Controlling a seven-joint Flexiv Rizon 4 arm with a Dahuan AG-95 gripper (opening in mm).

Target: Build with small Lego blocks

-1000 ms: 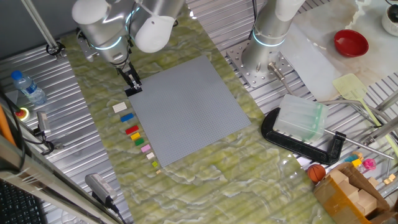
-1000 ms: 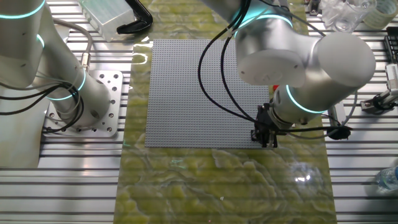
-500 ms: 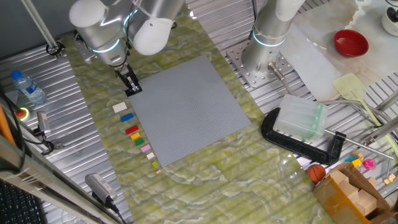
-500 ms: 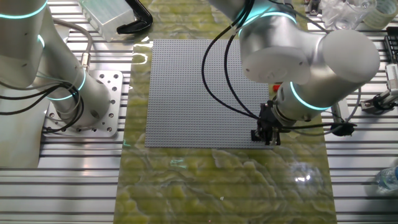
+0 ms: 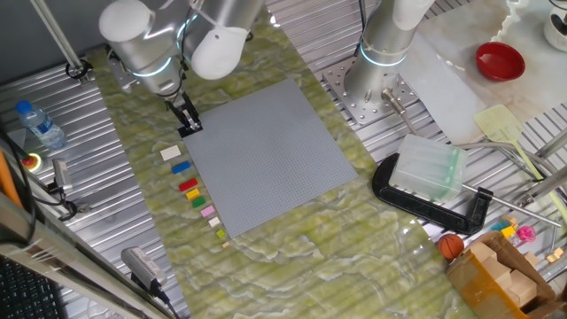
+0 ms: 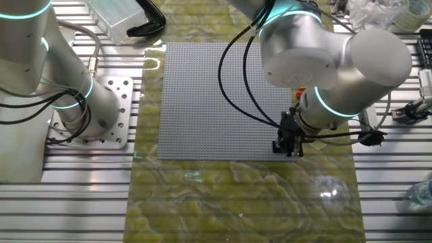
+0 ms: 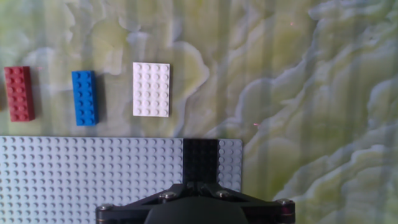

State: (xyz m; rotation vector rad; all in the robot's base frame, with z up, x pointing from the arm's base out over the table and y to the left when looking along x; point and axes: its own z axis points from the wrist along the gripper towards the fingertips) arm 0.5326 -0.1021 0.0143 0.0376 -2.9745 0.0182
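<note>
Gripper closed on black brick at baseplate corner
white brick, blue brick, red brick beside baseplate on mat

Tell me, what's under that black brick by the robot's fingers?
The black brick sits on the corner of the grey studded baseplate, at the gripper. Studs show beside it; those directly beneath are covered, so whether it's pressed fully down can't be seen.

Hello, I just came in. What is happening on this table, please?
A robot arm is building with small plastic Lego bricks. Its pincer holds a black brick at the corner of the large grey studded baseplate. The white brick, blue brick and red brick lie in a row beside the plate.
</note>
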